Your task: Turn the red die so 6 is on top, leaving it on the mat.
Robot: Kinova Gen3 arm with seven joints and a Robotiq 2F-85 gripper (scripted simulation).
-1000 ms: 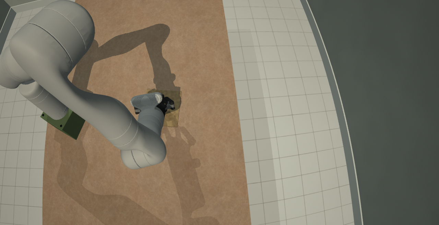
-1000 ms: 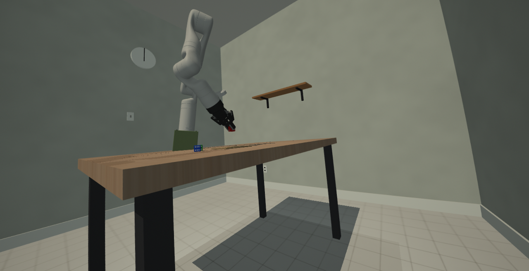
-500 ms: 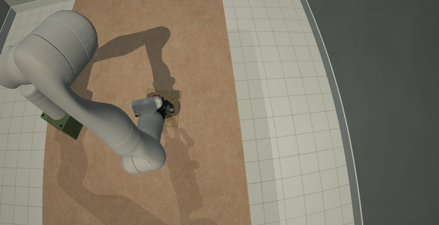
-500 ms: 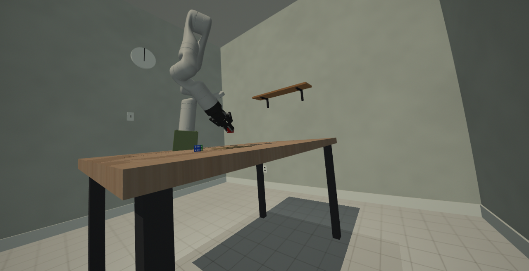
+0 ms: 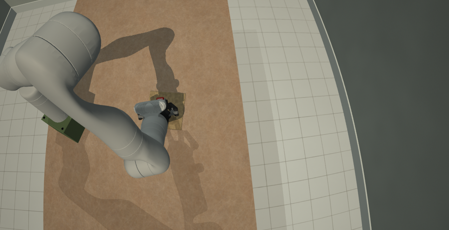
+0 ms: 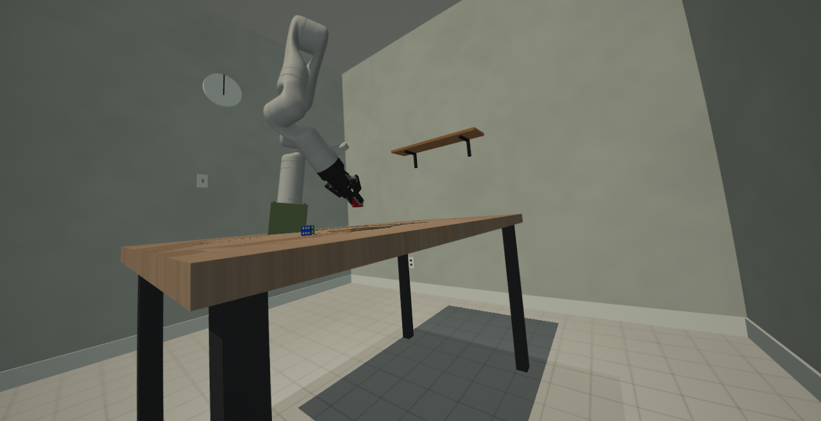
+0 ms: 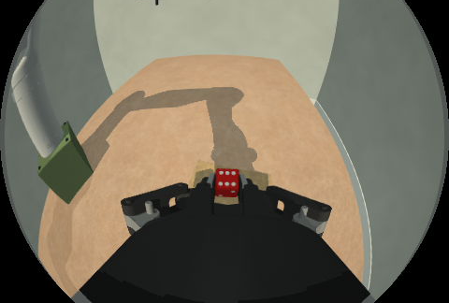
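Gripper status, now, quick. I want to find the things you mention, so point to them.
Gripper point(image 6: 356, 198) point(image 7: 226, 181): closed on the red die point(image 5: 160, 99) point(image 6: 356, 203) point(image 7: 227, 182), holding it above the table point(image 5: 200, 55) point(image 6: 240, 260) point(image 7: 276, 125).

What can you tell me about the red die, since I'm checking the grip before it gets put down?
The red die is a glossless-looking cube with white pips. The wrist view shows six pips on the face toward that camera, and a sliver of another face below it. The gripper pinches it between its fingers, above the table, tilted; its far faces are hidden.
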